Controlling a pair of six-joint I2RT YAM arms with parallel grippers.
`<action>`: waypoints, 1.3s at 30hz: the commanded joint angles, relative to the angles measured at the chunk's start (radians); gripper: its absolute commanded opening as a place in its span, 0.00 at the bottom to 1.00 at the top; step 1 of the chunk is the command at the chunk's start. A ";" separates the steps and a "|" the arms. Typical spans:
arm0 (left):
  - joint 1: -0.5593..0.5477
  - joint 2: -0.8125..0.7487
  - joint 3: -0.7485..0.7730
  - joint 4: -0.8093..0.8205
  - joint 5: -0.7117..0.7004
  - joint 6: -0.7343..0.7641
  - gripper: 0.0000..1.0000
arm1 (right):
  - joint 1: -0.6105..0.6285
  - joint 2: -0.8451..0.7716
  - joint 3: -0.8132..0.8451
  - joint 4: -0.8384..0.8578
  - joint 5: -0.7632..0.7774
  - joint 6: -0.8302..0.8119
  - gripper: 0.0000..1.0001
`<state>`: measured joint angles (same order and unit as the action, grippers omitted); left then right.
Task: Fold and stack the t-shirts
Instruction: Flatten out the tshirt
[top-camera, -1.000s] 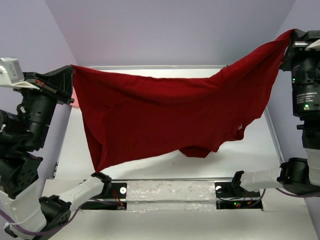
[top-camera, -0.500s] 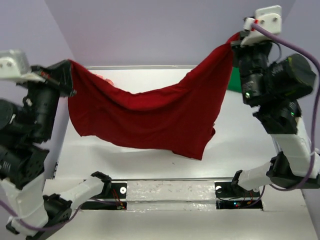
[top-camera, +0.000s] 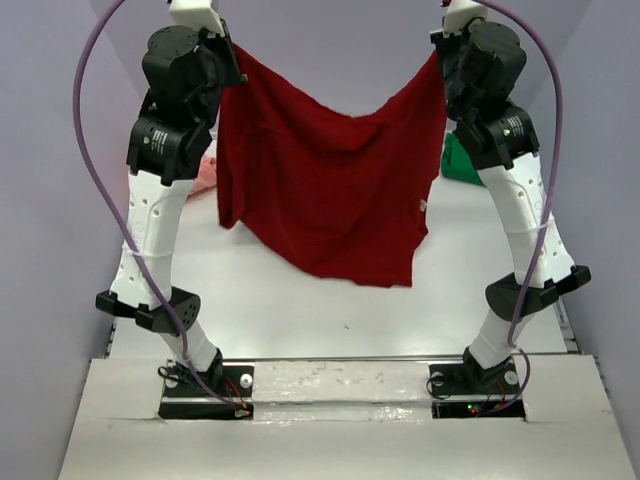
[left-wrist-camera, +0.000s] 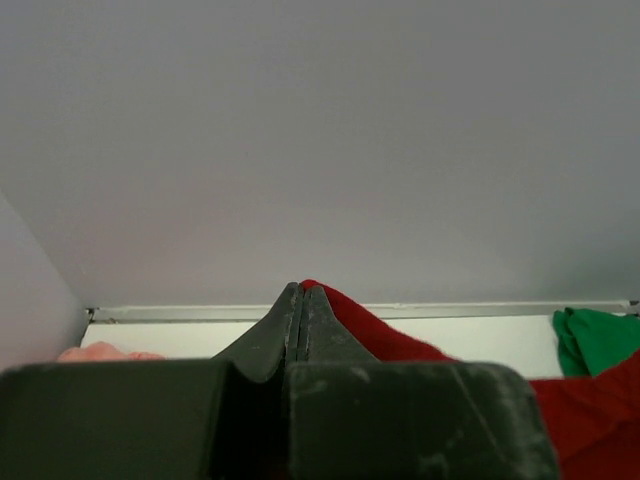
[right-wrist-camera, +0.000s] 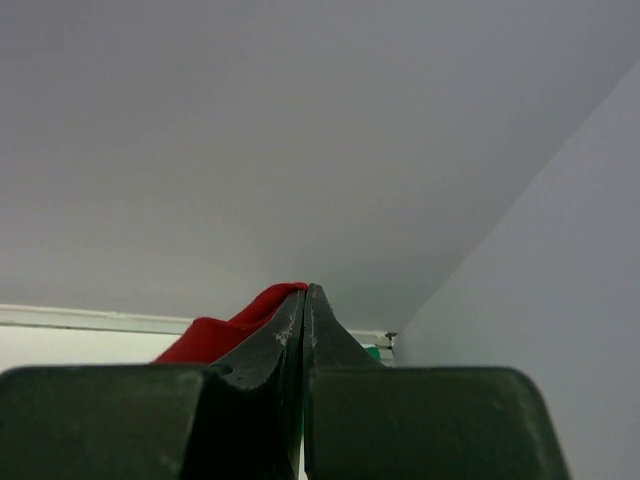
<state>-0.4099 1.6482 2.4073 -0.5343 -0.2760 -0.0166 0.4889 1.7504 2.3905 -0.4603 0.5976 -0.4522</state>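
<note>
White table (top-camera: 300, 300) under limp dark red t-shirt (top-camera: 330, 190), left hand (left-wrist-camera: 301, 300) and right hand (right-wrist-camera: 305, 300) clamped on it

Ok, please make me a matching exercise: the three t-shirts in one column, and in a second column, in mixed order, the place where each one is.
Column one:
1. red t-shirt
2. green t-shirt
3. pink t-shirt

Column two:
A. lying on the table, far left
B. held up in the air by the left pincer and the right pincer
C. lying on the table, far right

Pairs: 1-B, 2-C, 3-A
</note>
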 joint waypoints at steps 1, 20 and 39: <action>0.023 -0.126 0.064 0.091 0.031 0.023 0.00 | -0.006 -0.116 0.076 0.015 -0.099 0.081 0.00; -0.075 -0.744 -0.362 -0.030 -0.022 -0.042 0.00 | 0.876 -0.394 -0.257 1.206 0.627 -1.212 0.00; -0.069 -0.643 -0.464 0.065 -0.017 -0.040 0.00 | 0.876 -0.339 -0.142 1.016 0.545 -1.068 0.00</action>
<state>-0.4858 1.0054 1.9800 -0.5877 -0.3027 -0.0711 1.3571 1.4307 2.1948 0.5789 1.1954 -1.5181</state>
